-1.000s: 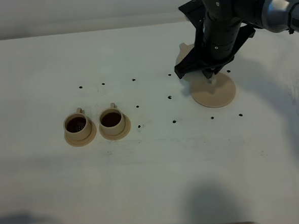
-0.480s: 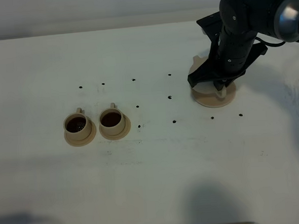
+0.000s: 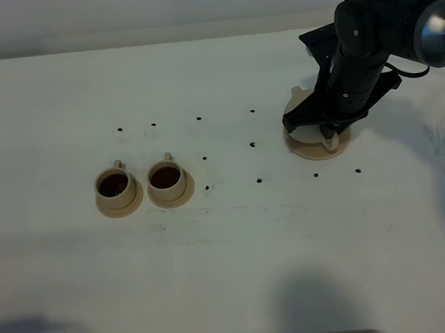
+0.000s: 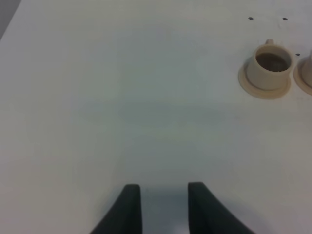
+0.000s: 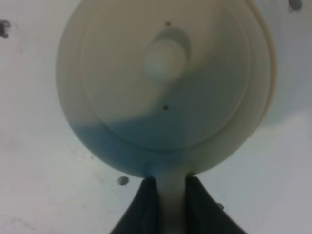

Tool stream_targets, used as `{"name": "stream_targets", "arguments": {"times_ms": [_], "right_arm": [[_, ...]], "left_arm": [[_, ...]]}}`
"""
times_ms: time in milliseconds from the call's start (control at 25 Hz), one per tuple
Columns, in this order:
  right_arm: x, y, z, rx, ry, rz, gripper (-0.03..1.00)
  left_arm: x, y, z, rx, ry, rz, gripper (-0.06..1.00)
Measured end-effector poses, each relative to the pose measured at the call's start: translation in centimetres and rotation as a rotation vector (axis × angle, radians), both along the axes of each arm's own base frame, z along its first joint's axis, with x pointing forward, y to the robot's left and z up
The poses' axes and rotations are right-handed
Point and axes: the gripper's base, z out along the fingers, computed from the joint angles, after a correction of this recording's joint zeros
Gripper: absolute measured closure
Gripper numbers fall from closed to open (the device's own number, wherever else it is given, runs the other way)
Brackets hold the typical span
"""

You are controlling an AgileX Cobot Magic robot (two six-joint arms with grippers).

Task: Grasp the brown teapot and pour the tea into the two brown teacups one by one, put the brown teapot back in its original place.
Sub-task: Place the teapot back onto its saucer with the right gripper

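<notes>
The right hand [image 5: 165,190] is clamped on the loop handle of the brown teapot [image 5: 165,83], its two dark fingers [image 5: 146,200] pressed against either side of the tan handle. The teapot's body and knobbed lid lie directly ahead of the fingertips. In the high view the pot sits under the arm, over the wide round saucer [image 3: 317,147] on the white counter [image 3: 227,249]; whether it rests fully on the saucer cannot be told. The two brown teacups [image 3: 142,183], each dark inside and standing on its own small saucer, sit side by side well away from the right hand. The left hand [image 4: 160,207] hangs over bare counter, its fingers drawn close and holding nothing, one teacup well ahead of it.
</notes>
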Motion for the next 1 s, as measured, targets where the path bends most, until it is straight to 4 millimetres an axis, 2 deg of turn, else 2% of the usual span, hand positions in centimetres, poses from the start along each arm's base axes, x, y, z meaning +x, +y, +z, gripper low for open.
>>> {"name": "stream_targets", "arguments": {"times_ms": [120,440,1000], "right_arm": [[-0.1,0.0,0.2,0.005,-0.002,-0.002,0.88],[-1.5,-0.5,-0.9,-0.005,0.033,-0.002,0.88],[-0.9,-0.2,-0.8,0.026,-0.031,-0.002,0.88]], "left_arm": [[0.0,0.0,0.0,0.000,0.000,0.000,0.64],[0.0,0.0,0.0,0.000,0.000,0.000,0.64],[0.0,0.0,0.0,0.000,0.000,0.000,0.64]]}}
